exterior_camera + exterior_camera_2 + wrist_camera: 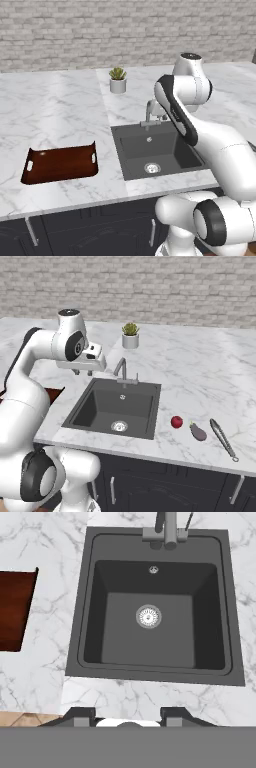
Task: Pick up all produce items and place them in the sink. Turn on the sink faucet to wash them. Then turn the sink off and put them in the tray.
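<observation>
Produce items, red fruit and purple eggplant, lie unheld; gripper seemingly parted.

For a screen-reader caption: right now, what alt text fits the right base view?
A dark grey sink sits empty in a marble counter, with a red fruit, a purple eggplant and metal tongs on the counter to its right. The white arm's gripper hangs above the sink's left rear corner, near the faucet and a potted succulent.

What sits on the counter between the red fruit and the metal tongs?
The purple eggplant lies between the red fruit and the tongs, on the marble counter right of the sink, as the right base view shows.
</observation>
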